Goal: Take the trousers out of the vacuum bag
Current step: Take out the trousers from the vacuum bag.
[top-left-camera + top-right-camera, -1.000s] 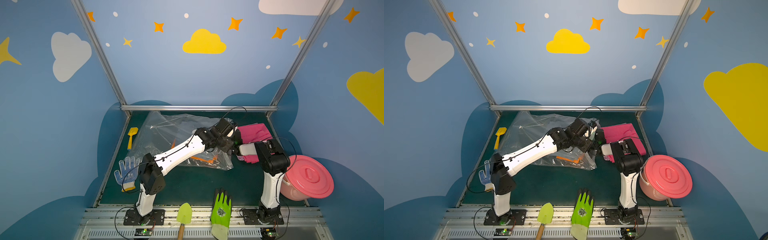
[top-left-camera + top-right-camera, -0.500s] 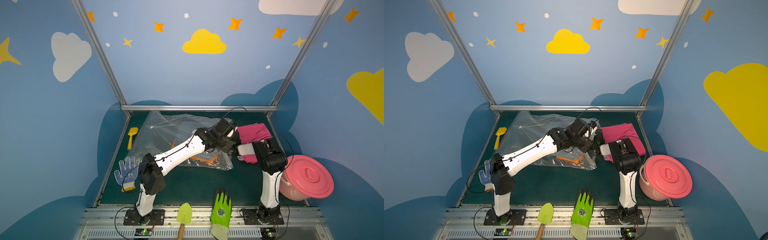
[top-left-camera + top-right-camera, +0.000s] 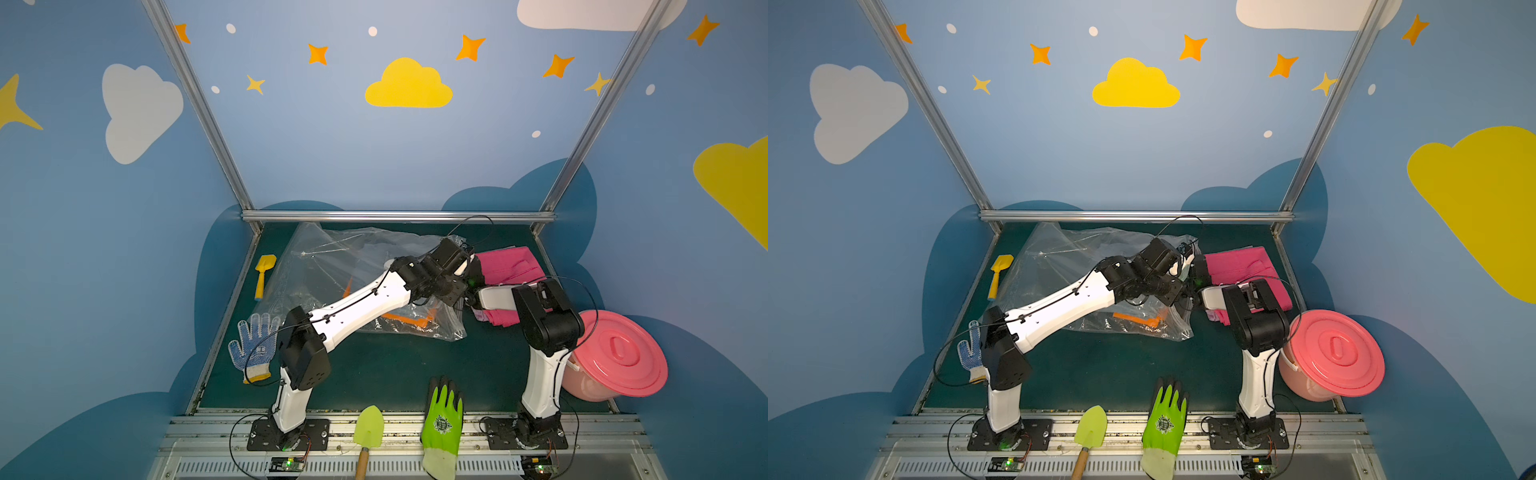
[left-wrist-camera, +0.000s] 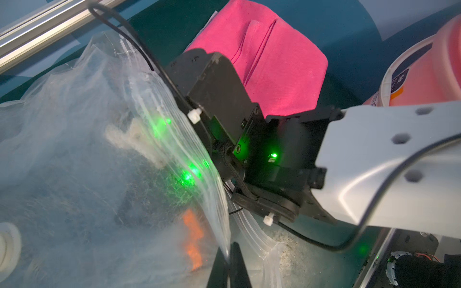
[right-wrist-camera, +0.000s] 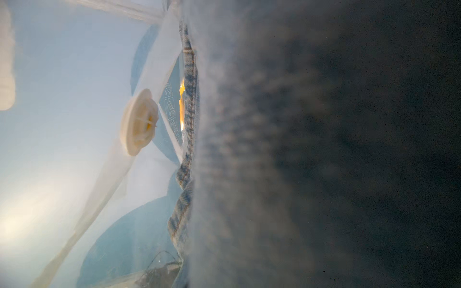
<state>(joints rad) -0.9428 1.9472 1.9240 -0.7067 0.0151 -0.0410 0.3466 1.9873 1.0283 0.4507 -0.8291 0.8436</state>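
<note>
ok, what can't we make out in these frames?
- Right tool jaws: they reach into the vacuum bag. The left arm covers them in both top views, and crinkled plastic hides them in the left wrist view. Open or shut: not visible.
- Right wrist view: the denim trousers are too close and blurred, so no grip is visible.
- Orange trousers: only a strip shows beside the left arm in a top view.

Noted: vacuum bag (image 3: 332, 266) clear, valve (image 5: 138, 122) white. Pink trousers (image 3: 507, 266) plain hot pink. Orange trousers (image 3: 409, 320) bright orange. Denim trousers (image 5: 187, 119) light blue, faded weave, tan stitching. Dotted glove (image 3: 253, 345) — white, blue dots, yellow cuff. Green glove (image 3: 442, 411) — lime, dark fingertips. Bucket (image 3: 619, 353) pink. Table (image 3: 395, 370) dark green.
</note>
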